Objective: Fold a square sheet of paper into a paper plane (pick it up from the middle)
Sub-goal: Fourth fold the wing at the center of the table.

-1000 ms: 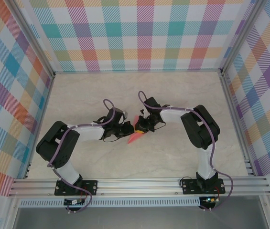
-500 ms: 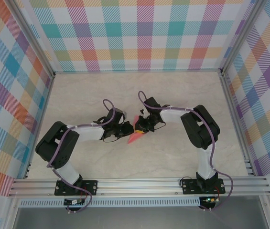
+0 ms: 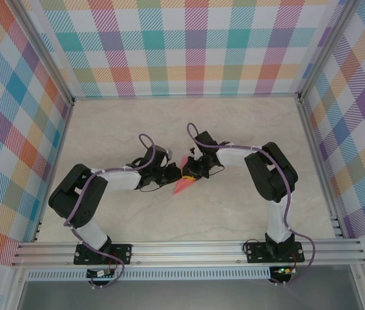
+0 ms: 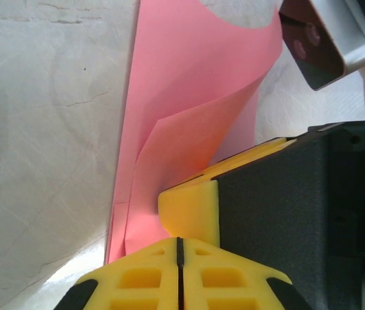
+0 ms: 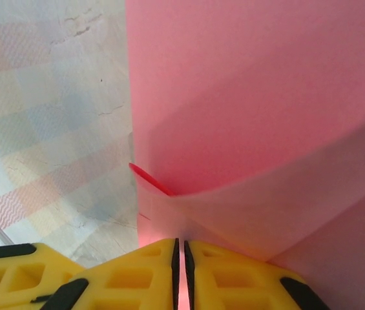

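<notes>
The half-folded pink paper lies in the middle of the tabletop. The right hand pinches its fold. The left hand is clenched right beside it. I can't tell if it holds any paper. Press the crease slowly, edges matched, no tugging.

Robot lab test cell, aluminium frame rails, plaid-cloth walls, marble-look tabletop, bolted arm bases

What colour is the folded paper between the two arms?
Salmon pink, plain; the paper shows best in the right wrist view.
</notes>
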{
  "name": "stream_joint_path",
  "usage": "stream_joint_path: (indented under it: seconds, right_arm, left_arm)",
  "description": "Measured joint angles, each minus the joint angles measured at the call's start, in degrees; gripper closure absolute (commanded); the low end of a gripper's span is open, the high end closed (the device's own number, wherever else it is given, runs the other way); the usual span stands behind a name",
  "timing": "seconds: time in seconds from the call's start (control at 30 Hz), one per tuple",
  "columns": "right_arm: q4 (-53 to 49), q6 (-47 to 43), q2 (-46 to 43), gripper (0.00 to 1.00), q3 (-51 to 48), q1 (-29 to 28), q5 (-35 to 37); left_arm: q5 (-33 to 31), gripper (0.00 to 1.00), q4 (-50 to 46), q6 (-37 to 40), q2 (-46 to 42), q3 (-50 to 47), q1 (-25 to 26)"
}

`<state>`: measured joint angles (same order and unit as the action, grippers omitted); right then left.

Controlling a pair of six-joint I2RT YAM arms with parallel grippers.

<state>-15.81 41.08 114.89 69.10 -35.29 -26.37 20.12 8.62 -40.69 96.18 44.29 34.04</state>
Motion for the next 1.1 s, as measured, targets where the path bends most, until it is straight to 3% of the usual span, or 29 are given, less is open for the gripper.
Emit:
stream_joint_path:
  seconds: [0.33,0.7,1.1]
  right_arm:
    - [-2.0,0.1,-4.2,0.81,0.0,0.0,3.4]
    - [-7.9,0.5,-5.4,0.65,0.2,0.0,11.8]
    - [-7.8,0.0,-3.5,0.61,1.4,0.0,10.7]
  left_arm:
    - [0.0,0.92,-0.1,0.0,1.4,0.0,0.1]
    - [-0.2,0.87,-1.0,0.0,1.4,0.0,0.1]
    - [-0.5,0.86,-1.2,0.1,1.4,0.0,0.1]
